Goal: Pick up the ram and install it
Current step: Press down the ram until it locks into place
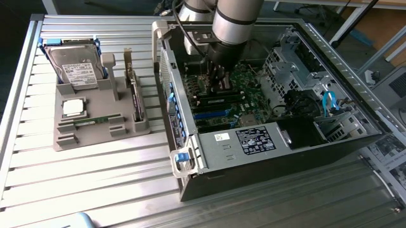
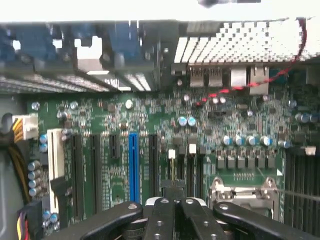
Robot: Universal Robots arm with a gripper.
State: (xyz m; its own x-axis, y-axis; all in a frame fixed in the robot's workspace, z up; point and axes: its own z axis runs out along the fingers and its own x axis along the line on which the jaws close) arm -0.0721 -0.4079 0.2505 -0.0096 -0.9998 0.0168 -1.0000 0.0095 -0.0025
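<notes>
A thin green ram stick (image 1: pixel 95 121) lies flat in the grey holder (image 1: pixel 89 135) on the table, at the exterior view's left. My gripper (image 1: pixel 222 88) is far from it, reaching down inside the open computer case (image 1: pixel 273 156) just above the motherboard (image 1: pixel 244 102), over the long dark memory slots (image 1: pixel 219 100). In the wrist view the black fingers (image 2: pixel 161 220) are pressed together, so the gripper (image 2: pixel 175 201) is shut, and I see no board between them. Beyond them are the motherboard (image 2: pixel 150 120), the blue slot (image 2: pixel 133 165) and the processor socket (image 2: pixel 245 192).
The holder also carries a silver hard drive (image 1: pixel 76 69), a square silver processor chip (image 1: pixel 74 108) and an upright card (image 1: pixel 134 95). The case walls, a drive cage (image 1: pixel 288 66) and cables (image 1: pixel 328 102) crowd the arm. Ribbed metal tabletop (image 1: pixel 95 180) surrounds the case.
</notes>
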